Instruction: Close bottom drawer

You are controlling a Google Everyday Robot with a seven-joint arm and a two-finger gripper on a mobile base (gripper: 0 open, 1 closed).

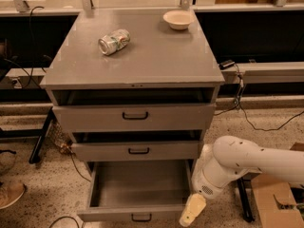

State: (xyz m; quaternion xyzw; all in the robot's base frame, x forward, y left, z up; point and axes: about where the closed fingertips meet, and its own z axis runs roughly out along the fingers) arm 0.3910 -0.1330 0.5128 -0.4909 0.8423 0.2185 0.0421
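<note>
The bottom drawer of the grey cabinet is pulled far out, its deep box body showing empty. Its low front panel with a small black loop handle sits at the bottom edge of the view. My white arm comes in from the right. My gripper hangs at the drawer's front right corner, close to or touching the front panel. The middle drawer and the top drawer stand slightly open above it.
A crushed can and a beige bowl lie on the cabinet top. A cardboard box stands on the floor at the right. Cables run along the floor and wall. A shoe shows at the left edge.
</note>
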